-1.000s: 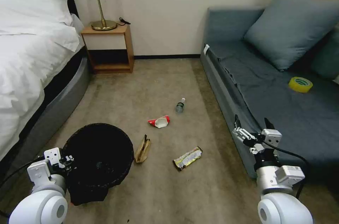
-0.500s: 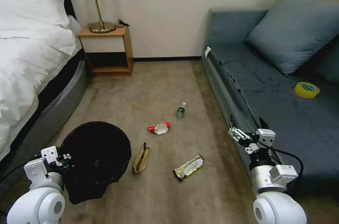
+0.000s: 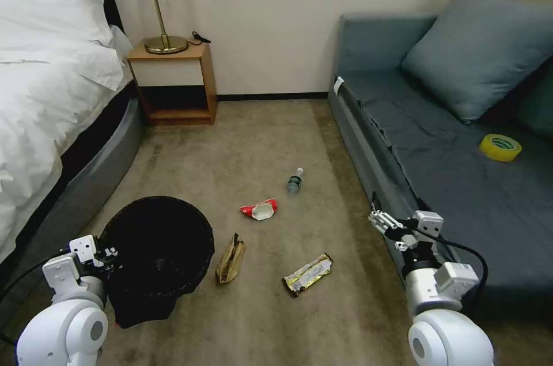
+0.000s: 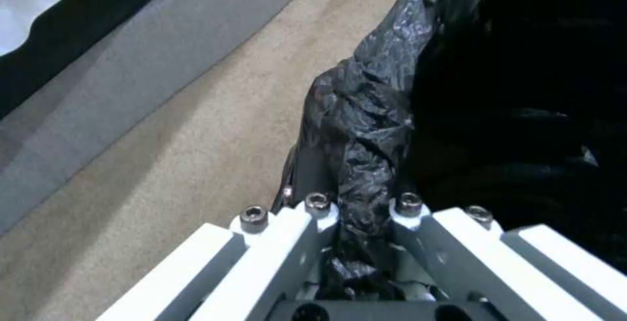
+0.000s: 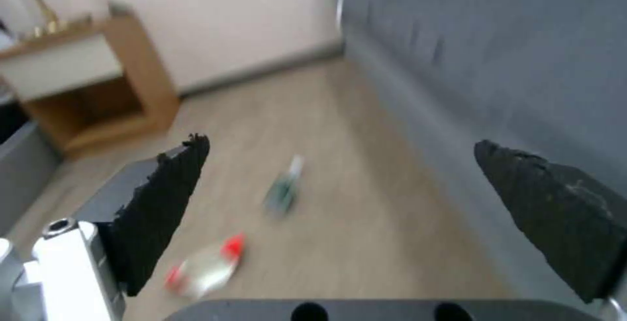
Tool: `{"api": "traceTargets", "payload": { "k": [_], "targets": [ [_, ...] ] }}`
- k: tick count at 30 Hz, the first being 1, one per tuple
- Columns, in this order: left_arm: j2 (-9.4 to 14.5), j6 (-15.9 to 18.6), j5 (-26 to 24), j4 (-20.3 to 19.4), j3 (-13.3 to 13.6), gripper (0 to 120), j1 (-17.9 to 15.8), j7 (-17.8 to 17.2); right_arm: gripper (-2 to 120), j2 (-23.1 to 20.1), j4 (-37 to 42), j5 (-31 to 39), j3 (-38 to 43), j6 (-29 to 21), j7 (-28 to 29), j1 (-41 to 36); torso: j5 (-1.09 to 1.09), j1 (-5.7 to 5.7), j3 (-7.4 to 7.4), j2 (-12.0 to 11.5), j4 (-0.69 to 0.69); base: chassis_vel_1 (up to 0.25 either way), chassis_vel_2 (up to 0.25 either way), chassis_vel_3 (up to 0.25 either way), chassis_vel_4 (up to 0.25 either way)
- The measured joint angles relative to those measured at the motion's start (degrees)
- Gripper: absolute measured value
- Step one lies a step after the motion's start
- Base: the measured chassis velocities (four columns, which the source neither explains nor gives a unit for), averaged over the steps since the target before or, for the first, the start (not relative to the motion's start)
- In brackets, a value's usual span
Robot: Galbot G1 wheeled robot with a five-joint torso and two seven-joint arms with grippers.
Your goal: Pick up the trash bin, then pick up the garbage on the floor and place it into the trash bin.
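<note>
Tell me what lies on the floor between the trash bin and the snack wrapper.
In the head view, the crumpled brown paper bag lies between the trash bin and the snack wrapper, close beside the bin; otherwise it's bare carpet.

Both arms are glossy white with rounded grey-capped joints at the lower corners of the head view, each trailing a black cable. The left tool (image 3: 106, 255) has white link bars fastened by dark hex screws, and the right tool (image 3: 397, 217) carries ragged black pads (image 5: 166, 208) on white-grey links.
</note>
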Motion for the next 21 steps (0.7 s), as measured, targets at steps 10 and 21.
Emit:
{"api": "traceTargets", "payload": {
  "k": [10,21],
  "targets": [
    [-1.45,-0.47,1.0,0.51,-0.36,3,-0.21,0.27,100,-4.4,-11.34,19.66,-11.19,-11.02,12.11,8.02,0.0,0.0,0.0,0.0,0.0,0.0,0.0,0.0,0.0],
    [-3.3,-1.48,2.48,1.52,-0.91,3,0.24,0.68,100,-11.61,-28.03,13.79,-27.35,-9.84,10.59,19.6,0.0,0.0,0.0,0.0,0.01,0.0,0.0,0.0,0.0]
  ]
}}
